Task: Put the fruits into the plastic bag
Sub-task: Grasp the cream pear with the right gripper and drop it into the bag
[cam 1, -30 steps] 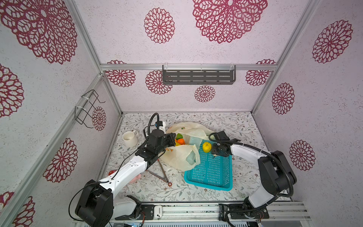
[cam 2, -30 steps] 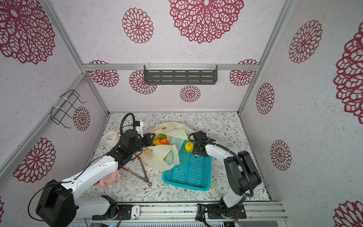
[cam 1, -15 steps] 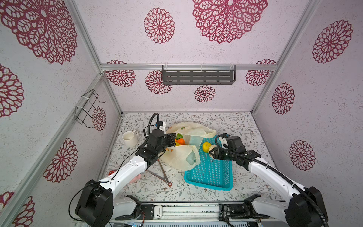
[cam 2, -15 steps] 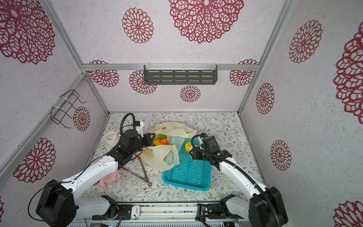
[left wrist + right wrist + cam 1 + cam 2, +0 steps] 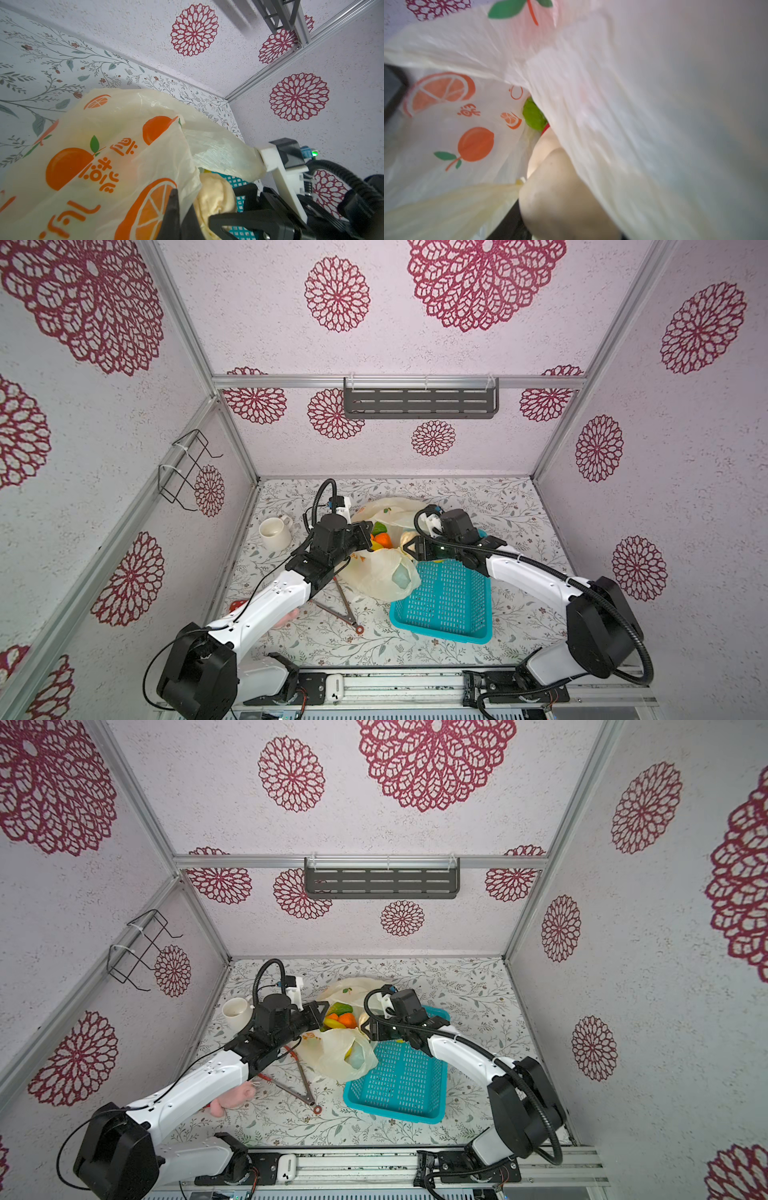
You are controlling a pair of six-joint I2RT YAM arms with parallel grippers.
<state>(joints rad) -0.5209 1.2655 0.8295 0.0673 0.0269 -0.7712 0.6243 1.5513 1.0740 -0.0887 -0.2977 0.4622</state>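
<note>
- Done so far: a green fruit, an orange fruit and a yellow fruit lie inside the bag. The bag sits on the table, its near side overlapping the basket corner.
- The left pincer is pressed together on the bag's rim, holding the mouth up.
- The right pincer, half spread, grips a cream fruit right at the mouth; I judge it about ready to drop.
- Left to do: let that one go; the basket still holds a yellow fruit, mostly hidden under the right arm.
- Unclear: a pale lump behind the film, and a red scrap mostly hidden by the left arm.
- The right wrist view is mostly blurred film.
</note>
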